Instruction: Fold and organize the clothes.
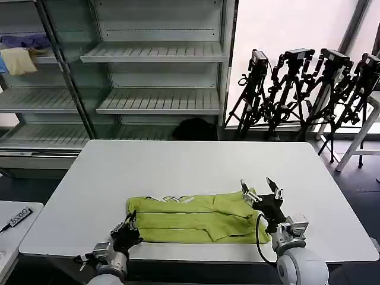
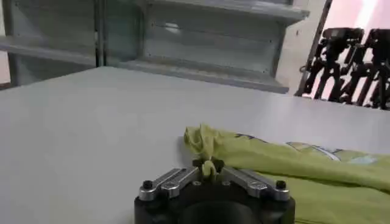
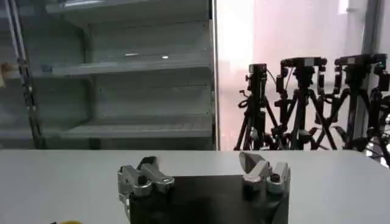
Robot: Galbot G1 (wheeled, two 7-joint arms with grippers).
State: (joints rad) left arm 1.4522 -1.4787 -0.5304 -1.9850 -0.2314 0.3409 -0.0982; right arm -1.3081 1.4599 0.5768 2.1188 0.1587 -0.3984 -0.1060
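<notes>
The T-shirt [image 1: 193, 218] is laid half-folded on the surface [image 1: 196, 163], near its front edge. Its left corner is pinched by the left hand [image 2: 209, 168]; the right hand [image 1: 262, 189] is held wide above its right end. That small pinch could be lost, undoing the fold.

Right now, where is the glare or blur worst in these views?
Head view: the window is washed out behind the tripods. Right wrist view: the same backlight, tripods in silhouette. Left wrist view: the T-shirt looks soft, the shelves blurred.
</notes>
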